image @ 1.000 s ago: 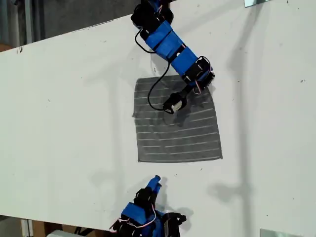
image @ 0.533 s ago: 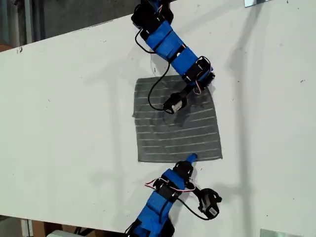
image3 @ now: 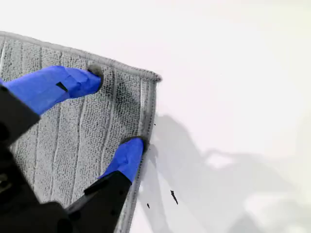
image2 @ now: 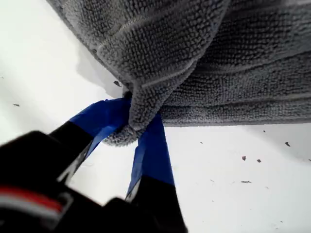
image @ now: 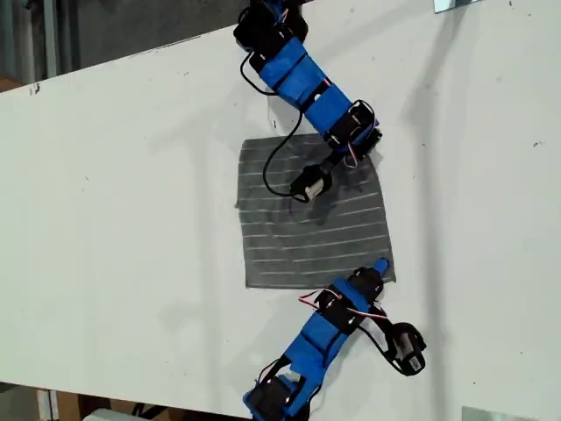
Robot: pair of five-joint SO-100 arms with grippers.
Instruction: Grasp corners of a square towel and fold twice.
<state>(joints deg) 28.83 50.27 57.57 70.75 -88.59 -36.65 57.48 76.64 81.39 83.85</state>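
Observation:
The grey striped towel [image: 307, 237] lies flat on the white table in the exterior view. My first gripper [image2: 133, 126] is shut on a bunched corner of the towel [image2: 233, 73], raised a little off the table. That is the arm at the towel's upper right corner [image: 361, 151] in the exterior view. My second gripper [image3: 116, 112] is open, its blue fingertips [image3: 131, 153] resting on the towel [image3: 73, 136] just inside a flat corner [image3: 154, 77]. In the exterior view this gripper [image: 379, 265] sits at the towel's lower right corner.
A white table [image: 114, 219] carries everything. A loose black cable and the first arm's camera [image: 308, 182] hang over the towel's upper half. The second arm's camera [image: 408, 346] juts out towards the exterior view's right. Small dark specks dot the table [image2: 243, 182].
The second arm has swung from the exterior view's bottom edge up and right to the towel's lower right corner. The first arm has stayed put.

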